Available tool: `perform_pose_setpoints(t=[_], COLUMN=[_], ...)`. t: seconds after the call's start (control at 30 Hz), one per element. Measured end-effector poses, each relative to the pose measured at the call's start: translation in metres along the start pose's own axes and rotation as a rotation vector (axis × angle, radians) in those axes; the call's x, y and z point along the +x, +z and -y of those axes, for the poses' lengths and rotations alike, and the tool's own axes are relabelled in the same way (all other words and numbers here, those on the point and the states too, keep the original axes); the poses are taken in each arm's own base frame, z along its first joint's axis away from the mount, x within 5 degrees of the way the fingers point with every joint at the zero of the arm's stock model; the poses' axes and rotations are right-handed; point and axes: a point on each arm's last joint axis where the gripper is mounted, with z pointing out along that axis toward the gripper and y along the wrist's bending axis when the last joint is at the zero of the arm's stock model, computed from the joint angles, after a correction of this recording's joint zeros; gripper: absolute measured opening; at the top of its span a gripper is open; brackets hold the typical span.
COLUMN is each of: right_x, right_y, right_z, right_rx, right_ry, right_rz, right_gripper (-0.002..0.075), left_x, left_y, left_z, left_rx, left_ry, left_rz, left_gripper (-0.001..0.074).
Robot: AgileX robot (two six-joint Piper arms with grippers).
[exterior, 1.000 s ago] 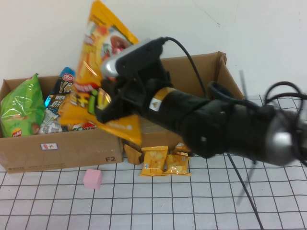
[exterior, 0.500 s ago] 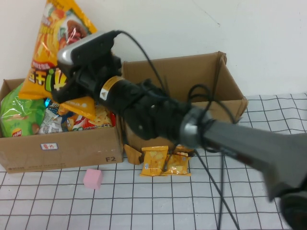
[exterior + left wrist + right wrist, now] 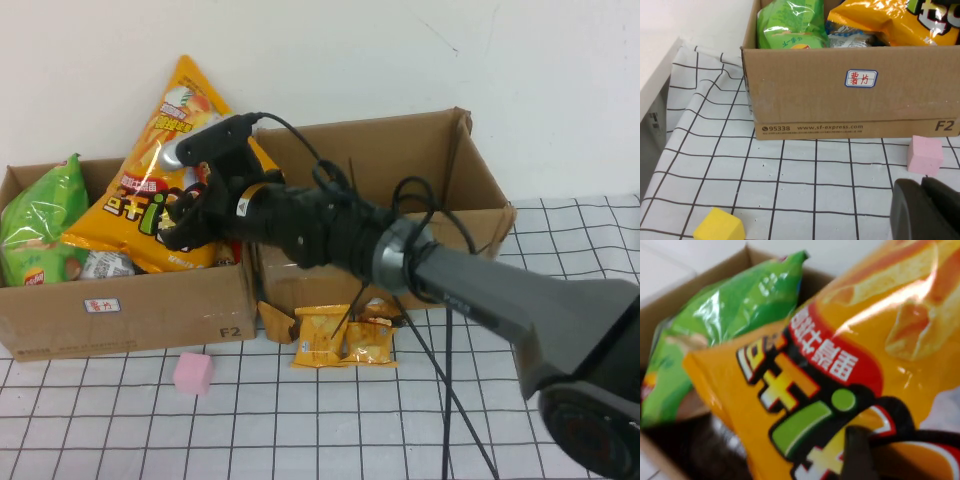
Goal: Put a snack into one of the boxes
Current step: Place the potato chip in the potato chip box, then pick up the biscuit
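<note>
Cardboard box [image 3: 850,107] holding green bag [image 3: 790,25] and orange bag [image 3: 890,17], pink cube [image 3: 925,155], yellow cube [image 3: 719,231]

— What's sitting on the grid-lined tablecloth [image 3: 400,420]?

— Two cardboard boxes, side by side. The left box [image 3: 130,310] is right under the right gripper [image 3: 185,225], which is letting go of the orange chip bag [image 3: 160,190]. The right box [image 3: 480,180] lies under that arm.

— Anything loose?

— Small yellow snack packets [image 3: 322,335] by the right box's front. A pink cube [image 3: 193,373] is near the left gripper [image 3: 927,210], which hangs well above the cloth. A yellow cube [image 3: 719,227] is well apart from it.
</note>
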Motion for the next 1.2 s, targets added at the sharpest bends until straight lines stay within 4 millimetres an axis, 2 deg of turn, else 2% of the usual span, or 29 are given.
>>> perform_pose_setpoints(t=[0.1,0.2,0.3,0.43,0.6,0.7,0.83,0.97,1.07,1.2], right_x=[-0.019,-0.053,-0.083,-0.1,-0.079,-0.064,-0.047,-0.02,0.008,0.047], right_y=[-0.016,-0.044,-0.074,-0.104,-0.12,-0.129,-0.145,-0.157,-0.155,-0.148], right_z=[-0.003,-0.008,-0.014,-0.016,-0.014,-0.012,-0.01,-0.011,-0.017,-0.023], right_rx=[-0.014,-0.028,-0.043,-0.058,-0.032,-0.005,0.014,0.006,-0.02,-0.041], right_ry=[-0.026,-0.052,-0.074,-0.092,-0.069,-0.04,-0.004,0.009,-0.019,-0.138], right_rz=[-0.04,-0.034,-0.046,-0.134,-0.338,-0.418,-0.441,-0.426,-0.389,-0.321], right_gripper=[0.0421,0.041,0.0362,0.0282,0.0205,0.0189,0.0185,0.0189,0.0245,0.0422], left_x=[0.0,0.0,0.0,0.0,0.0,0.0,0.0,0.0,0.0,0.0], left_y=[0.0,0.0,0.0,0.0,0.0,0.0,0.0,0.0,0.0,0.0], left_z=[0.0,0.0,0.0,0.0,0.0,0.0,0.0,0.0,0.0,0.0], left_rx=[0.0,0.0,0.0,0.0,0.0,0.0,0.0,0.0,0.0,0.0], left_ry=[0.0,0.0,0.0,0.0,0.0,0.0,0.0,0.0,0.0,0.0], left_rz=[0.0,0.0,0.0,0.0,0.0,0.0,0.0,0.0,0.0,0.0], left_gripper=[-0.0001,-0.0001,-0.0001,-0.0001,-0.0001,-0.0001,-0.0001,-0.0001,-0.0001,-0.0001])
